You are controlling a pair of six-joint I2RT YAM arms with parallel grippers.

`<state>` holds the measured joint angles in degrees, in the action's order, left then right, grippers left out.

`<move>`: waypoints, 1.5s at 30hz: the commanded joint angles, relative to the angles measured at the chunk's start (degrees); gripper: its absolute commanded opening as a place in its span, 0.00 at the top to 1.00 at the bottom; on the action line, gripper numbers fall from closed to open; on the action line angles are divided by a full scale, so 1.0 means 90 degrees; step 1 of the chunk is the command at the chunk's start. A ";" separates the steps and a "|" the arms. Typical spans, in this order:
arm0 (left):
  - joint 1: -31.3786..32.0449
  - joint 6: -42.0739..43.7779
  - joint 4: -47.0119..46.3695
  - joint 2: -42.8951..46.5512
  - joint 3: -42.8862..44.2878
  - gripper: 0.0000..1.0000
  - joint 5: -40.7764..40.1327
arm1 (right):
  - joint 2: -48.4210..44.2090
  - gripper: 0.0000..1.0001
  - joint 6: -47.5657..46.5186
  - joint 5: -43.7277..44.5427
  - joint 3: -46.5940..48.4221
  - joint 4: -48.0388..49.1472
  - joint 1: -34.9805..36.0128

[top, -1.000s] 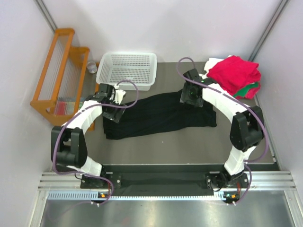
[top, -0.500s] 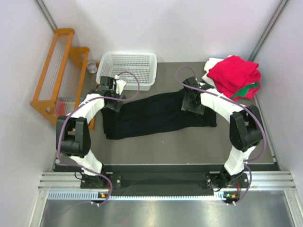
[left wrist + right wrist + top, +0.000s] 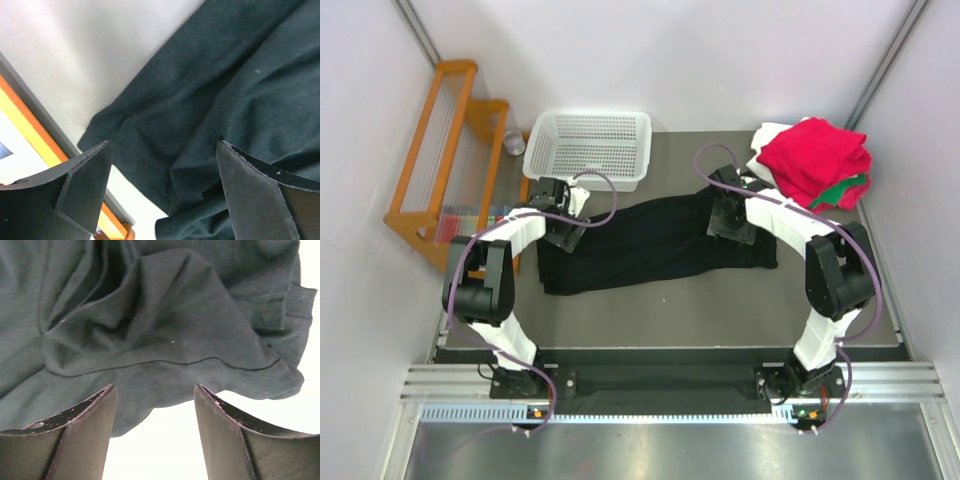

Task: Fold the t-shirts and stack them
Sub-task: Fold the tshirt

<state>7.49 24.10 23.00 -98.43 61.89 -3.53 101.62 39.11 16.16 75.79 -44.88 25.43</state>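
Note:
A large black t-shirt (image 3: pixel 655 245) lies spread in a long band across the table. My left gripper (image 3: pixel 563 228) hovers open over its far left corner; in the left wrist view the open gripper (image 3: pixel 164 145) straddles a rumpled fold of the black t-shirt (image 3: pixel 225 90). My right gripper (image 3: pixel 728 222) stands open over the shirt's far right part. Seen from the right wrist, that gripper (image 3: pixel 155 387) brackets the hem edge of the black t-shirt (image 3: pixel 150 315), with nothing pinched. Folded red (image 3: pixel 815 155), green (image 3: pixel 850 190) and white (image 3: pixel 772 135) t-shirts are piled at the back right.
A white perforated basket (image 3: pixel 588 148) stands at the back, left of centre. An orange wooden rack (image 3: pixel 445 150) stands off the table's left edge, and the orange rack (image 3: pixel 30 135) also shows in the left wrist view. Bare table (image 3: pixel 720 310) lies in front of the shirt.
The left gripper swung back toward the basket, then came down over the shirt's left corner. The right gripper shifted slightly nearer over the shirt. Both stayed open.

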 commanded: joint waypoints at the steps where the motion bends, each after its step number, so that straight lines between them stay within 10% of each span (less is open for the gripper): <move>1: -0.0021 0.0086 -0.0622 -0.0185 -0.0197 0.11 -0.0194 | 0.0085 0.36 0.0068 0.0216 -0.0042 0.0095 -0.0140; 25: -0.0051 0.0545 -0.1081 -0.0138 -0.1445 0.13 -0.0584 | 0.0680 0.36 -0.0273 0.0128 0.0221 0.0017 -0.0530; 45: 0.0711 0.1161 0.2365 0.1259 -0.1194 0.12 0.0811 | 0.2614 0.37 -0.0898 -0.0223 0.2504 -0.0218 -0.1175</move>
<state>11.86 34.02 35.03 -87.74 49.58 -0.45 120.90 32.45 13.21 92.95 -50.43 16.14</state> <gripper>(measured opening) 0.876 0.631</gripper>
